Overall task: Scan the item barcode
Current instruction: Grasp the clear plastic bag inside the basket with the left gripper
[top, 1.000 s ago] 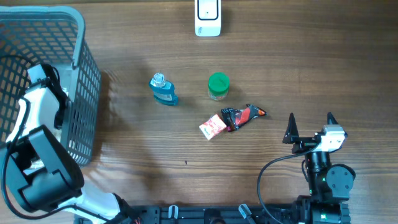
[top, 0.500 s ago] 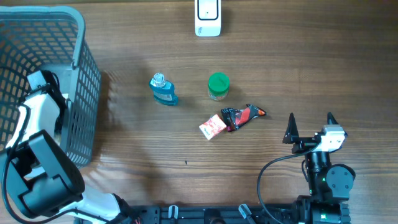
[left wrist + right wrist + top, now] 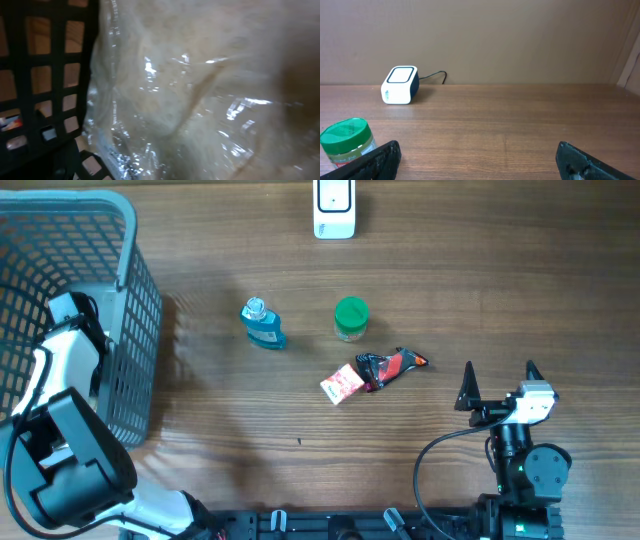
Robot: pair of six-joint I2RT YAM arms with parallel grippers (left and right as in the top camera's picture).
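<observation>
Overhead has our left gripper [image 3: 70, 312] down in the basket [image 3: 135, 290]; whether it's released or clenched, we can't tell. Its camera is filled by a clear bag [image 3: 200, 90], likely our item, well apart from the scanner [image 3: 334, 208]. Right gripper [image 3: 498, 383] sits released, empty. Slick film could slip out, or snag the basket.
</observation>
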